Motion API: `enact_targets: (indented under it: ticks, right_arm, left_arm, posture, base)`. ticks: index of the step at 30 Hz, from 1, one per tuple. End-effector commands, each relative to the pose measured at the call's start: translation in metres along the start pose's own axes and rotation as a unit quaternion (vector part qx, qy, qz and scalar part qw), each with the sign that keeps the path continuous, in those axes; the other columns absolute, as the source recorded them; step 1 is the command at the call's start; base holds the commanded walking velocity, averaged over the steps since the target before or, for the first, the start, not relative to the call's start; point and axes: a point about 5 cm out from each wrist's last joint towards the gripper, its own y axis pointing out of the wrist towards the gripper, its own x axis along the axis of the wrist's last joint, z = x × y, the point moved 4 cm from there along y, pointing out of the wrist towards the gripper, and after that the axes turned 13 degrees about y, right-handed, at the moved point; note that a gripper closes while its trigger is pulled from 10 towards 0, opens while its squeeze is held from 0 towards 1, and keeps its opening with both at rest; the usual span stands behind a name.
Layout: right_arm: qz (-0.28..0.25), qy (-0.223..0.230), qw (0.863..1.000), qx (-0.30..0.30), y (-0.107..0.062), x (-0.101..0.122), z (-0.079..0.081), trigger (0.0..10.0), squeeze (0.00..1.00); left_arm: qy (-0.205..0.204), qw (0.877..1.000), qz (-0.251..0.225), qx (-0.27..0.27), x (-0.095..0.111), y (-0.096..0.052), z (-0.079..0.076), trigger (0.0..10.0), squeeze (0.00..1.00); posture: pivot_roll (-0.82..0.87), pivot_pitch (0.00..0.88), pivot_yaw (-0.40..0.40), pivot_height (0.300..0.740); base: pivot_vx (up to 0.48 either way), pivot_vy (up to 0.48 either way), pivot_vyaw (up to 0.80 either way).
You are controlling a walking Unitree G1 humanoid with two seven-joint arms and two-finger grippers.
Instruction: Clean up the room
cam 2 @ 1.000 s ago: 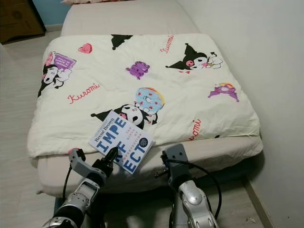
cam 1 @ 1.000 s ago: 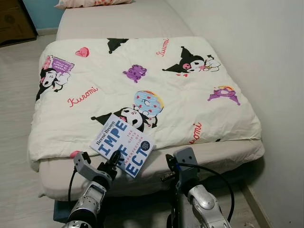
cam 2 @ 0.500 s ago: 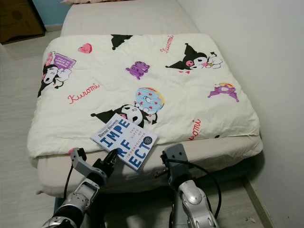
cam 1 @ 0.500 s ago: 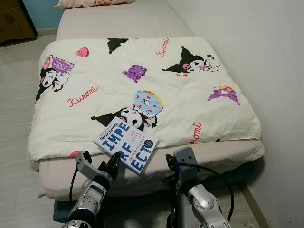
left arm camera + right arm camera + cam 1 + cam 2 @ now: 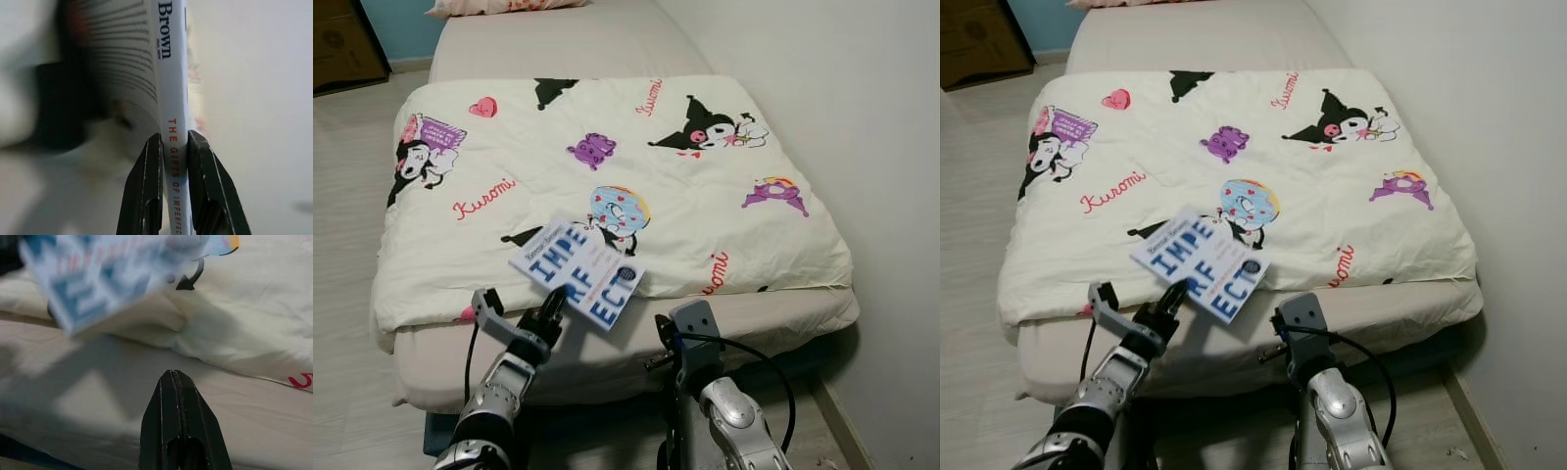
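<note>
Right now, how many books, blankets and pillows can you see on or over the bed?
Book: 1, held over the bed in the left end effector
Blanket: 1
Pillow: 1
Total: 3

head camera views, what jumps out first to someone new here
A white and blue book is held up over the foot of the bed, clamped by its spine in the left hand. Behind it spreads a cream comforter printed with cartoon characters. The right hand hangs shut by the mattress edge.
</note>
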Motion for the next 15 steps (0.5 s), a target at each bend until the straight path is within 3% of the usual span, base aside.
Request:
enact_targets:
  ticks: [1, 8, 12, 15]
  right_arm:
    - [0.013, 0.003, 1.000, -0.001, -0.003, -0.007, 0.001, 10.0, 0.00]
    - [0.013, 0.002, 1.000, -0.001, -0.002, -0.007, 0.001, 10.0, 0.00]
    - [0.012, 0.001, 1.000, -0.001, -0.001, -0.006, 0.001, 10.0, 0.00]
    - [0.012, 0.001, 1.000, -0.001, 0.000, -0.006, 0.001, 10.0, 0.00]
  left_arm:
    - [-0.015, 0.999, -0.016, -0.043, 0.005, 0.006, -0.013, 0.0, 0.00]
    - [-0.030, 0.994, -0.028, -0.099, 0.011, 0.013, -0.033, 0.0, 0.00]
    - [-0.024, 0.994, -0.047, -0.091, 0.020, 0.015, -0.030, 0.0, 0.00]
    - [-0.007, 0.997, -0.061, -0.054, 0.026, 0.015, -0.020, 0.0, 0.00]
  posture:
    - [-0.16, 0.333, -0.017, 0.566]
    - [-0.16, 0.331, -0.016, 0.566]
    - [-0.16, 0.330, -0.017, 0.566]
    - [-0.16, 0.330, -0.017, 0.566]
  base:
    - [0.000, 0.000, 0.00]
    - [0.000, 0.000, 0.00]
    - [0.000, 0.000, 0.00]
    - [0.000, 0.000, 0.00]
